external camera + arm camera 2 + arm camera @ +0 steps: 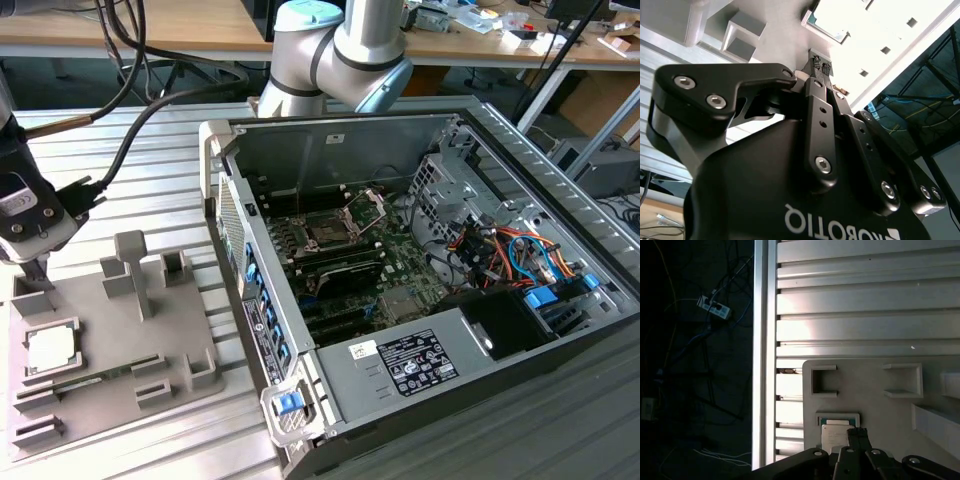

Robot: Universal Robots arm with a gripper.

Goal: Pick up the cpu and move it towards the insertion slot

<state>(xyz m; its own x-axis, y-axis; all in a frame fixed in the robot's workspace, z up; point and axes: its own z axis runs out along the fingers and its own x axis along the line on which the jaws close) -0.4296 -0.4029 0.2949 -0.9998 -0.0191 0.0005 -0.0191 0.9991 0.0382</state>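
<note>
The end effector (38, 272) hangs with its fingers pressed together, gripping nothing. The cpu (50, 348) lies flat in a grey holder (100, 345) on the table (150, 170), near and below the fingertips. The insertion slot (330, 232) sits well apart from the end effector, inside the open computer case (400, 365).

Open room above the cpu (50, 348); the gripper (37, 272) hangs just over the tray (180, 335) near it, fingers together. Toward the slot (328, 232), upright posts (130, 268) stand on the tray; beyond them the case wall (238, 235) rises higher; free passage lies over its top edge. The case is open on top; a raised bracket (366, 208) stands at the slot's far side; wires (490, 250) lie to the exterior view's right, well apart; a cable (130, 150) arches over the table behind the tray.
</note>
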